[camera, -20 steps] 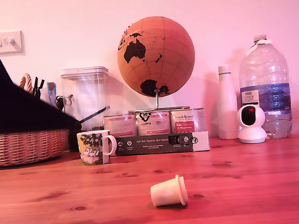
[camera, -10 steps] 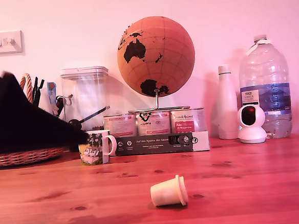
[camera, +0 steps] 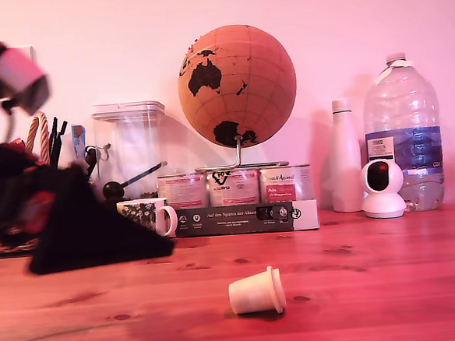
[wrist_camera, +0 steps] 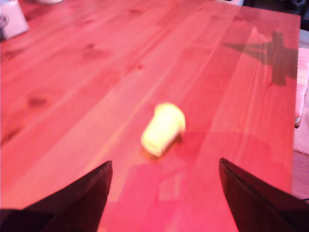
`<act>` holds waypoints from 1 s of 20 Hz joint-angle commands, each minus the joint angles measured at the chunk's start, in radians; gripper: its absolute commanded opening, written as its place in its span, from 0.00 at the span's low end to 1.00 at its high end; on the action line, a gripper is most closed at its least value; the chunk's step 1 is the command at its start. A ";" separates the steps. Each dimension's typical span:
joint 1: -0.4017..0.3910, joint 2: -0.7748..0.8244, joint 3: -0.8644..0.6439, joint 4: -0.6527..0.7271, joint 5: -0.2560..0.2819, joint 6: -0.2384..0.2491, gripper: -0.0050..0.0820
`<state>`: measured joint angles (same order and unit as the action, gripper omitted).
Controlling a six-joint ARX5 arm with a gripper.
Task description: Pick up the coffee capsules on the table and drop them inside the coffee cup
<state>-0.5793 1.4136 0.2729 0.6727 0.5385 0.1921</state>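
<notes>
- One cream-white coffee capsule [camera: 258, 292] lay on its side on the wooden bench [camera: 359, 270], well forward of the row of objects at the back wall; its flanged rim faced the exterior view's right.
- In the wrist view the same capsule [wrist_camera: 163, 129] lay on bare wood between and ahead of the two dark fingers [wrist_camera: 82, 198], touching neither.
- The gripper [wrist_camera: 164, 193] was spread wide and held nothing.
- In the exterior view the arm [camera: 51, 222] appeared as a blurred black mass at the exterior view's left, low over the bench; its outline was too smeared to make out the fingers there.
- The coffee cup [camera: 149, 215] stood upright near the back of the bench, handle toward the exterior view's right, partly covered by the arm.
- Behind the cup were a clear lidded container [camera: 131, 150] and three round tins [camera: 234, 187] on a dark flat box [camera: 246, 217], with a cork-coloured globe [camera: 237, 85] above them.
- At the exterior view's right stood a white bottle [camera: 344, 156], a large water bottle [camera: 402, 131] and a small white camera [camera: 383, 188].
- No other capsule was visible in either view.
</notes>
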 commanded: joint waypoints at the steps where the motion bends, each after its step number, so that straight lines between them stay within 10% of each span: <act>1: 0.003 0.047 0.024 0.009 0.017 0.023 0.79; 20: -0.066 0.423 0.416 -0.226 0.131 0.142 0.79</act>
<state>-0.6376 1.8145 0.6827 0.4515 0.6621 0.3180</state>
